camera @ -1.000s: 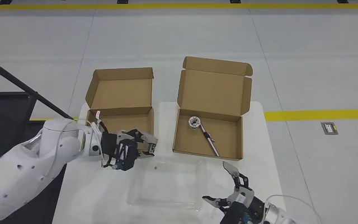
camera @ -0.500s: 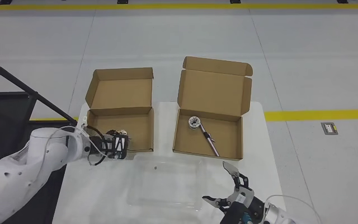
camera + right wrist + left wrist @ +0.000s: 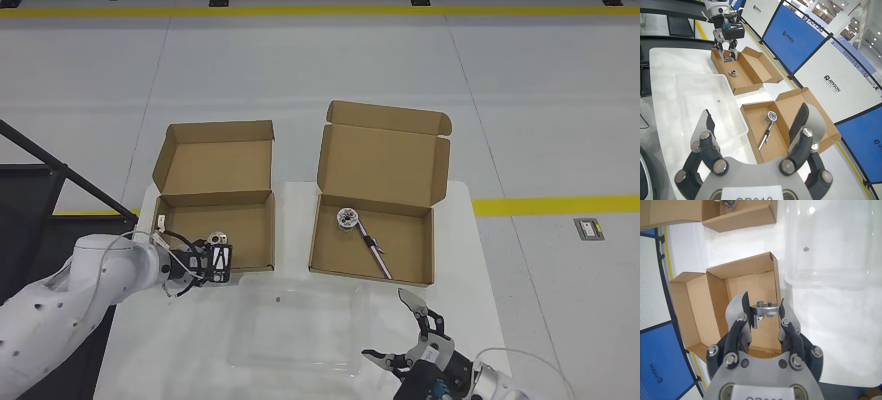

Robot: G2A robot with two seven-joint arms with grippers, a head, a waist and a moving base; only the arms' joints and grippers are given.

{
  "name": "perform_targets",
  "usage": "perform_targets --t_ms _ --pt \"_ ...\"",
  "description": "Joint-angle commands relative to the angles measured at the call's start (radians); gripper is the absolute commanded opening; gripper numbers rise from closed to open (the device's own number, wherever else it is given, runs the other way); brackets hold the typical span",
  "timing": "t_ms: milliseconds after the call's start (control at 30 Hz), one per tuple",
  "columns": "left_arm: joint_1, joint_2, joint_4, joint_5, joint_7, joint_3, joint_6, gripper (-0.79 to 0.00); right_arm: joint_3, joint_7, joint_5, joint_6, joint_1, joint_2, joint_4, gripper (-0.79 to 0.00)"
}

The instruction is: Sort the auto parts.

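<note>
Metal bracket [image 3: 764, 310] clamped in left jaws, partly hiding flanged part [image 3: 732, 73], right jaws apart.

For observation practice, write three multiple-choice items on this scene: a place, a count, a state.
1. The left end effector is over: A the left cardboard box; B the clear bin; C the floor.
2. Cardboard boxes on the table: A one; B two; C four.
3. The right end effector is: A open; B shut on a rod; C shut on a flap.
1 A, its held metal part hangs above that box; 2 B, two stand open; 3 A, its fingers are spread.
</note>
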Motion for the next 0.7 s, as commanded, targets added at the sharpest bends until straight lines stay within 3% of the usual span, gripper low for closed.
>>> perform_targets --t_ms 0,133,267,467,667 --pt "0.002 0.0 0.001 0.001 -0.002 0.0 0.006 -0.785 0.0 0.0 0.0 0.0 0.0 0.0 0.0 0.0" --pt "0.021 -0.013 0.062 -0.058 -0.032 -0.019 0.098 -0.785 0.0 0.0 0.0 0.0 0.0 0.0 0.0 0.0" --pt "0.009 -0.051 0.134 -0.116 -0.066 -0.008 0.149 -0.785 0.0 0.0 0.0 0.0 0.0 0.0 0.0 0.0" --pt "-0.049 -0.138 0.269 -0.172 -0.064 0.051 0.133 -0.785 0.0 0.0 0.0 0.0 0.0 0.0 0.0 0.0" --pt "-0.124 -0.244 0.447 -0.156 -0.041 0.133 0.081 -0.785 0.0 0.0 0.0 0.0 0.0 0.0 0.0 0.0"
